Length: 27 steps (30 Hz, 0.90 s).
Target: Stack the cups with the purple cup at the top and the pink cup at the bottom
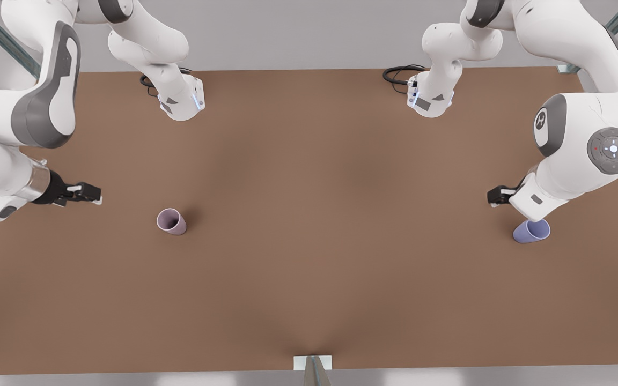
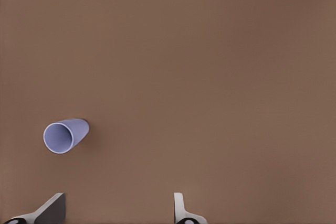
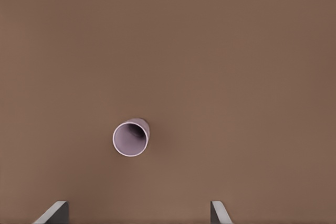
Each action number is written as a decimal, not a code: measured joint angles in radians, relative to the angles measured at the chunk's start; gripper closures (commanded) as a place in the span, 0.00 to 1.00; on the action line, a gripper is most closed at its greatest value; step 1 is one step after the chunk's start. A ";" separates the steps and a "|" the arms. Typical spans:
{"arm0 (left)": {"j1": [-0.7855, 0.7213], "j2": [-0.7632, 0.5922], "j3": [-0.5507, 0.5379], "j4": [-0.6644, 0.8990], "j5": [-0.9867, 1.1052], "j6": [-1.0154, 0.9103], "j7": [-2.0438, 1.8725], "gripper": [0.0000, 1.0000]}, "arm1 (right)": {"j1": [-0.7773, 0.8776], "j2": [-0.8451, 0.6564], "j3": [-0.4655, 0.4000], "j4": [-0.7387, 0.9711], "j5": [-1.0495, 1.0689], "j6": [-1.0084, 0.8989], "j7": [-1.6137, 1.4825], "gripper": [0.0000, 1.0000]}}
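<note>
Cups sit upright and well apart on the brown table: the pink cup toward the front view's left, the purple cup at its right. The right gripper hovers near the pink cup, fingers spread and empty; the left gripper hangs high and off to one side of the purple cup, likewise released. Judged best: centre the left gripper over the purple cup's rim before descending, and pinch lightly to avoid tipping it

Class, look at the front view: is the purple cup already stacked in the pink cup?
No, the purple cup stands on the table far from the pink cup.
</note>
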 measured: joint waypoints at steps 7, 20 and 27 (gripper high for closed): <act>0.000 0.002 0.000 0.000 0.004 0.018 0.015 0.00 | 0.023 -0.006 0.011 -0.222 0.007 0.174 -0.003 0.00; 0.002 0.011 0.007 -0.007 0.003 0.025 0.032 0.00 | 0.089 0.113 0.015 -0.538 0.008 0.631 -0.010 0.00; 0.004 0.015 0.010 -0.009 -0.008 0.027 0.037 0.00 | 0.079 0.064 0.014 -0.726 0.007 0.807 -0.015 0.00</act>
